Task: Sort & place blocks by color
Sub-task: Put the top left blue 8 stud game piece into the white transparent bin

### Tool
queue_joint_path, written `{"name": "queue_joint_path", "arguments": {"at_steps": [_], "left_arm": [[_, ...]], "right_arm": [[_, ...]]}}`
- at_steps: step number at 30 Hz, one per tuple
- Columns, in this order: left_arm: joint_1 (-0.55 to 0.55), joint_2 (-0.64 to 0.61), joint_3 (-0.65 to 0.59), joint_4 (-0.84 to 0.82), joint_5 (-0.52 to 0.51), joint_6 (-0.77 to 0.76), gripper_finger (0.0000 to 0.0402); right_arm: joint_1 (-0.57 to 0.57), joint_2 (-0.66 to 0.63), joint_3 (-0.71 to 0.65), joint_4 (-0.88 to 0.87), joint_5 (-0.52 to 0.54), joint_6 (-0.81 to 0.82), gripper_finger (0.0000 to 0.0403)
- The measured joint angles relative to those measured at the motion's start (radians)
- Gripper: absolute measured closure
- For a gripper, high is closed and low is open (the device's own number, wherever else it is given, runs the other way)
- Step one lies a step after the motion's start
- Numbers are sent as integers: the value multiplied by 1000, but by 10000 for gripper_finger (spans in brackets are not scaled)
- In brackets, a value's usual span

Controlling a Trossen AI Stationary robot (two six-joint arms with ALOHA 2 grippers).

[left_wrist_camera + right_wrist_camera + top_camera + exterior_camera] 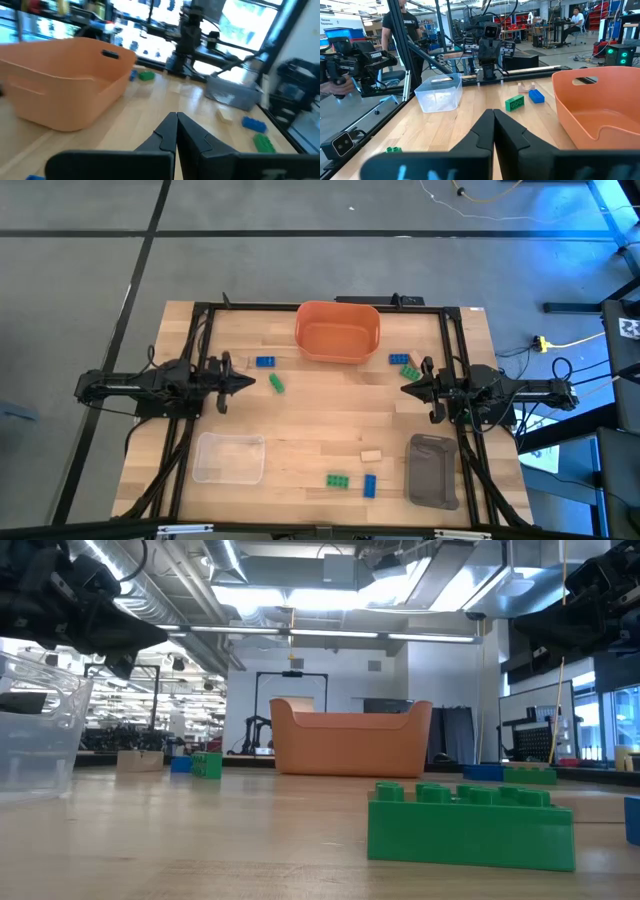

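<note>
Several small studded blocks lie flat on the table. A blue block (265, 361) and a green block (276, 383) sit by my left gripper (250, 382). Another blue block (400, 359) and green block (410, 370) sit by my right gripper (405, 389). Toward the near edge lie a tan block (371, 455), a green block (338, 479) and a blue block (369, 485). Both grippers hover above the table, facing each other, shut and holding nothing. Their fingertips meet in the wrist views, left (176, 117) and right (493, 112).
An orange bin (338, 330) stands at the far middle of the table. A clear tray (230, 457) sits near left and a grey tray (433, 470) near right. Bare wood lies between the two grippers. People show in the room beyond (402, 22).
</note>
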Motion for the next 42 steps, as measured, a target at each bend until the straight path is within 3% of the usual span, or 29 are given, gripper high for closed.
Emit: {"name": "queue_joint_path", "arguments": {"at_steps": [4,7,15,20,25,32,38,42], "left_arm": [[0,0,-1,77,-112,-24,397],[0,0,0,170,-121,-23,371],[1,65,85,177,-182,2,227],[3,210,208,62,-251,2,150],[60,427,377,-165,-302,3,116],[246,707,611,-533,-256,-22,113],[386,883,656,-526,-46,124,113],[454,975,658,-514,28,215,113]], "right_arm": [[0,0,0,0,0,0,393],[0,0,0,0,0,0,393],[0,0,0,0,0,0,393],[0,0,0,0,0,0,393],[0,0,0,0,0,0,393],[0,0,0,0,0,0,393],[0,0,0,0,0,0,393],[0,0,0,0,0,0,393]]}}
